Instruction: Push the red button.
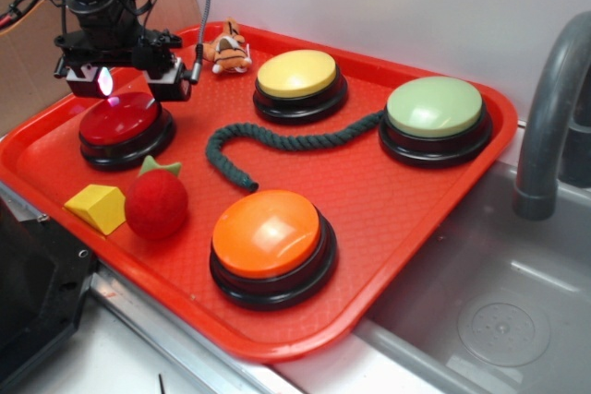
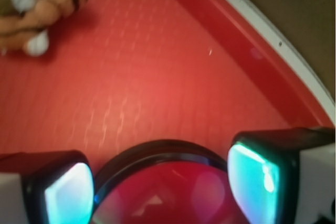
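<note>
Dark-red button (image 1: 123, 121) sits under the tool (image 1: 125, 83), whose fingers (image 2: 68, 192) stand wide apart, gripping nothing.

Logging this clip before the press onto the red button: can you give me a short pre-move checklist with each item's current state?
1. Gripper is over the red button, not the orange button: ok.
2. Red button sits between the fingers in the wrist view: ok.
3. Fingers are spread wide, so they may straddle the dome rather than press it: not ok.
4. Contact with the dome already made: cannot tell.
5. Fuzzy red ball, yellow block and green rope lie apart from the red button: ok.
6. Red button rests flat on the red tray: ok.
</note>
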You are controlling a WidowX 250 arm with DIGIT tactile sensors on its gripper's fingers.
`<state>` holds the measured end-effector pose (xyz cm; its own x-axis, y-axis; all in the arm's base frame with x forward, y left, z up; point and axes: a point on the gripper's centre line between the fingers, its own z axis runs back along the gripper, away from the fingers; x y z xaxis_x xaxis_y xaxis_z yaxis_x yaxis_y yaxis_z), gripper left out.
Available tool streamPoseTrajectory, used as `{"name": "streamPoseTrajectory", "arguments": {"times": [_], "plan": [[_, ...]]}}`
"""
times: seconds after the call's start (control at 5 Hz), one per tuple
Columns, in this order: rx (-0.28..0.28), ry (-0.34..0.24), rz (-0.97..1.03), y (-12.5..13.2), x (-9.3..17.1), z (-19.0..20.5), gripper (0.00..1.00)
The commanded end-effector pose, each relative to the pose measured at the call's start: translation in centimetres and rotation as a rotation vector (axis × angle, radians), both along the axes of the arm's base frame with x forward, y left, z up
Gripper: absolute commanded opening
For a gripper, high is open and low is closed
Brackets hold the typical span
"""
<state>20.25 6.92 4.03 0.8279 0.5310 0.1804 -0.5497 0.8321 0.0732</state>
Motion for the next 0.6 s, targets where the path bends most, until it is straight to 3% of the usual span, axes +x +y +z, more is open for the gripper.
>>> {"name": "streamPoseTrajectory", "arguments": {"times": [0.0,0.2,0.4], "plan": [[0.028,-0.164,-0.072,-1.1,-2.6,8.3,1.0],[-0.02,-0.189,-0.033,-1.2,-2.9,9.8,1.0],[-0.004,-0.195,-0.011,-2.2,-2.9,9.4,1.0]]}}
